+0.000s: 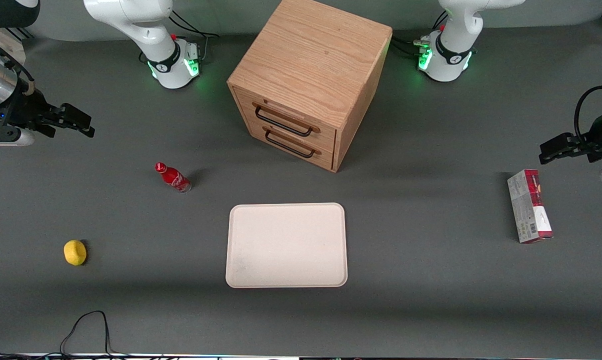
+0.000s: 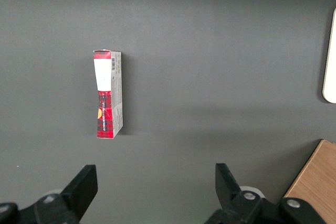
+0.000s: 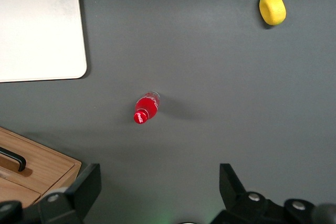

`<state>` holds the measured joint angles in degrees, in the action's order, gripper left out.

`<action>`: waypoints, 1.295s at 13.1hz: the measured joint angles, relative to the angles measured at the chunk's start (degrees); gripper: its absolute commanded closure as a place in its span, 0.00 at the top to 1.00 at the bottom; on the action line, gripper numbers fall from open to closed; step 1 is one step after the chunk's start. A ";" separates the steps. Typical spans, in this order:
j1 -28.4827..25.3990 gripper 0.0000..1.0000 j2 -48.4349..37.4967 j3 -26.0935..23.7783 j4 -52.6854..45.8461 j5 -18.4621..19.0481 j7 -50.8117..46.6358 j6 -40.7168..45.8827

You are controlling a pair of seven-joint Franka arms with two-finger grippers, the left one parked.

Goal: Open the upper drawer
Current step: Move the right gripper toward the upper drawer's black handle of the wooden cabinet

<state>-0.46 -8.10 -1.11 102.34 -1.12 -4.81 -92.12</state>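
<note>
At table's working end, gripper (image 1: 76, 125) spread, upper drawer (image 1: 284, 119) closed

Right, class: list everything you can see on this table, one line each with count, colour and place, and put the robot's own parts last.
Cabinet: one, light oak, mid-table between the two arm bases.
Upper drawer: one, oak with black handle, shut, top of the cabinet front.
Lower drawer: one, oak with black handle, shut, below the upper one.
Tray: one, cream, nearer the front camera than the cabinet.
Bottle: one, red, upright, between tray and gripper, toward the working arm's end.
Lemon: one, yellow, nearer the camera than the bottle, toward the working arm's end.
Box: one, red and grey, toward the parked arm's end.
Gripper: one, black, fingers open, above the table at the working arm's end, well away from the cabinet.
</note>
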 measured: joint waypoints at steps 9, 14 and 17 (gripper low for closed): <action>-0.12 1.00 6.21 -1.86 -6.87 -0.01 -0.04 -0.08; -0.44 1.00 17.76 -10.42 -17.76 0.00 -0.04 -0.16; -0.54 1.00 20.17 -16.33 -20.28 0.03 -0.04 -0.16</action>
<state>-1.00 12.08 -17.43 82.06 -1.08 -4.85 -92.28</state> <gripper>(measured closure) 0.000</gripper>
